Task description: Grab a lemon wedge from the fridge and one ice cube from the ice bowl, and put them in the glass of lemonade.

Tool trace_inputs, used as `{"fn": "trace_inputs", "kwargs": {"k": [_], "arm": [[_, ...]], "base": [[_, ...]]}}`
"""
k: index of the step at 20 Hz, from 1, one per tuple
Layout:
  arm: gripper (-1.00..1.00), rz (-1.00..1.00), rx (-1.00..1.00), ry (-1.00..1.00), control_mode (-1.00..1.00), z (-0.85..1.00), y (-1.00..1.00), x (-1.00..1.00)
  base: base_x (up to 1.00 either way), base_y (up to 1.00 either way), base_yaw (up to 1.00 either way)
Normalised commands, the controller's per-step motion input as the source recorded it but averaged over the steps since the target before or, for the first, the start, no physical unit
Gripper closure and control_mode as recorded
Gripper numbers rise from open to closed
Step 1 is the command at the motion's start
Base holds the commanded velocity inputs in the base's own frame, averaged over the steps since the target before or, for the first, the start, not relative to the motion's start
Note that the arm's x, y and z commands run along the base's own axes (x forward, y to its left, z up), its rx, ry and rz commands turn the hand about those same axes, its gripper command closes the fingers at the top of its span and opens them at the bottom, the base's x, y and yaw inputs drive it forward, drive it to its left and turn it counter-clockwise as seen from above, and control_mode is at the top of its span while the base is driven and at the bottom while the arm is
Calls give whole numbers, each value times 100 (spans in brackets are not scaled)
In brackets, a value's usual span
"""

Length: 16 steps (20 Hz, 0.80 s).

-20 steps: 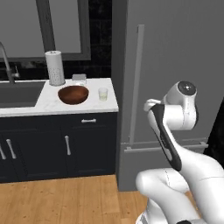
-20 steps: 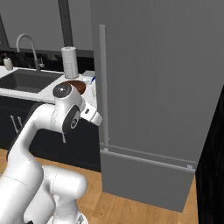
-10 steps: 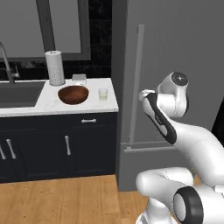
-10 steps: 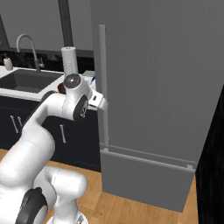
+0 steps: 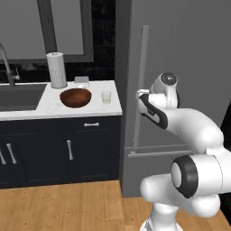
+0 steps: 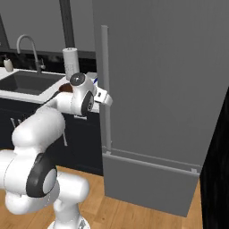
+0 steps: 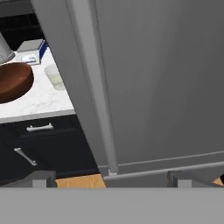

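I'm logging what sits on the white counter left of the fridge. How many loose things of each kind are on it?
Paper-towel roll: 1
Wooden ice bowl: 1
Glass of lemonade: 1
Small flat box: 1
Soap dispenser: 1
Total: 5

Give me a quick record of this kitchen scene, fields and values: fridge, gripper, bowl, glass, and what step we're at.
fridge: door shut, bar handle upright on its left edge
gripper: jaws open, empty, close to the handle's middle
bowl: on the white counter, left of the fridge
glass: on the counter, right of the bowl, apart from it
step: fridge not yet opened
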Motion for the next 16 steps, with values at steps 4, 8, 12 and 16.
{"fn": "trace_inputs", "kwargs": {"k": [4, 8, 12, 16], "arm": [[-100, 0, -5, 0, -100, -20, 5, 58], [-100, 0, -3, 0, -100, -21, 0, 61], [-100, 0, -3, 0, -100, -15, 0, 61], [-100, 0, -2, 0, -100, -12, -1, 53]], "base": [[0, 0, 0], [0, 0, 0], [0, 0, 0], [0, 0, 0]]}}
